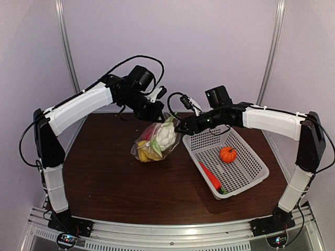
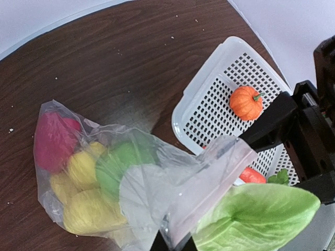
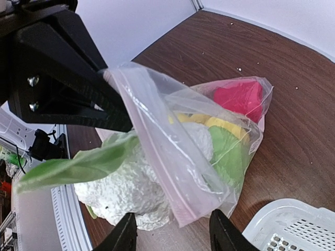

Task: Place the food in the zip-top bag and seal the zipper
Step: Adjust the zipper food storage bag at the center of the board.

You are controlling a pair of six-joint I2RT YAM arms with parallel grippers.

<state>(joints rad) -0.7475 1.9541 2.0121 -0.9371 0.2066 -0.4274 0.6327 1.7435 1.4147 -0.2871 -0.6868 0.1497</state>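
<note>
Pinching bag (image 1: 148, 149), left gripper (image 1: 158, 114); right gripper (image 1: 181, 128) spread

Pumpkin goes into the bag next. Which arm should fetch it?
Right. The right gripper is open, beside the basket with the pumpkin; the left gripper is clamped on the zip-top bag.

I see the bag (image 3: 157, 130) as thin, clear, crinkled glossy plastic. The basket (image 2: 220, 104) is white perforated plastic, fairly matt. The worktop (image 1: 104, 172) looks like dark wood grain, and the cauliflower (image 3: 125, 193) looks rough and bumpy.
</note>
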